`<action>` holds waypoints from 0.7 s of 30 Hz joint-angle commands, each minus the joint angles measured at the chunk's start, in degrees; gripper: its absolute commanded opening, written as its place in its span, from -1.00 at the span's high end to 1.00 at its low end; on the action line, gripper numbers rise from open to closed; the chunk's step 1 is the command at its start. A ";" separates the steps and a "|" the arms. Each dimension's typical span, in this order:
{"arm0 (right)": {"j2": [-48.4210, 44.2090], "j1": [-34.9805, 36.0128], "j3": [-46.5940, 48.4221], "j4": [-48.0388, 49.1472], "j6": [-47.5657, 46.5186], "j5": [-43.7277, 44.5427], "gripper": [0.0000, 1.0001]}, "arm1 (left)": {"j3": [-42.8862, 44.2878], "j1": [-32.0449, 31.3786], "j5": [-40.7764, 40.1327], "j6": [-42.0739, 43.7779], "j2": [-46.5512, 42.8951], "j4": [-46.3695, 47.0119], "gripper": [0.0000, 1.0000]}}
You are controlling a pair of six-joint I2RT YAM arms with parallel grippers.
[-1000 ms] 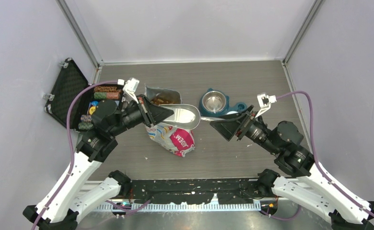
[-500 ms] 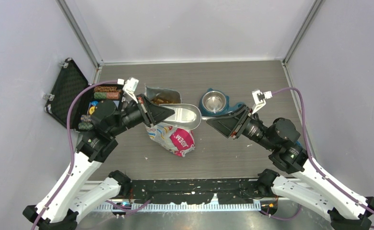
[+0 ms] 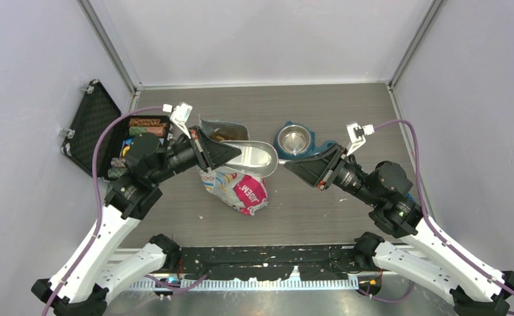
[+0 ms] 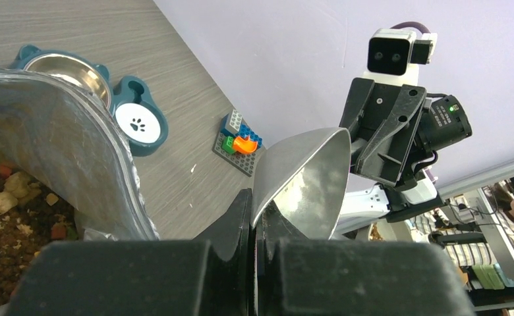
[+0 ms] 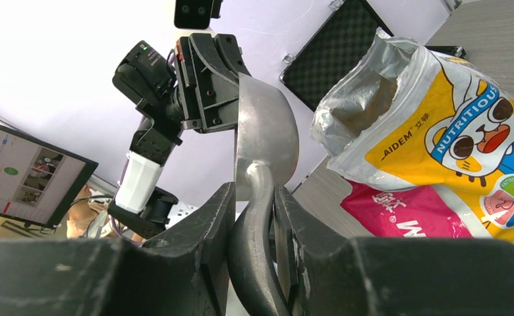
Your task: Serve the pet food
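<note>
Two arms and two grippers are counted. The left gripper [image 3: 209, 155] is clamped fully on the rim of the one scoop [image 3: 253, 158], its fingers pressed together on the thin metal. The right gripper [image 5: 253, 197] is drawn in on the scoop's handle, one finger laid against each side (the handle fills the gap between them). The scoop is thus held off the table between both, above the one bag [image 3: 238, 184], whose top is torn open. The pet food [image 4: 4, 224] is seen inside that open mouth, a brown mass with a few paler and coloured bits. One teal feeder [image 3: 320, 146] is set just right of the bag, with one steel bowl [image 3: 293, 139] and one white paw-print disc [image 4: 134, 120] in it. One clump of bricks [image 4: 238, 142] lies near the feeder. One black case [image 3: 93, 125] stands open at the left edge, with coloured rolls inside. All is borne on a grey wood-grain table [image 3: 333, 112], closed in by three pale walls [image 3: 261, 39] with metal posts at the two far corners.
</note>
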 commanded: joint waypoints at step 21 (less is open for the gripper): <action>-0.92 0.42 3.80 -0.87 -6.06 -6.57 0.90 | 7.06 0.23 -1.42 7.00 5.40 -5.25 -0.40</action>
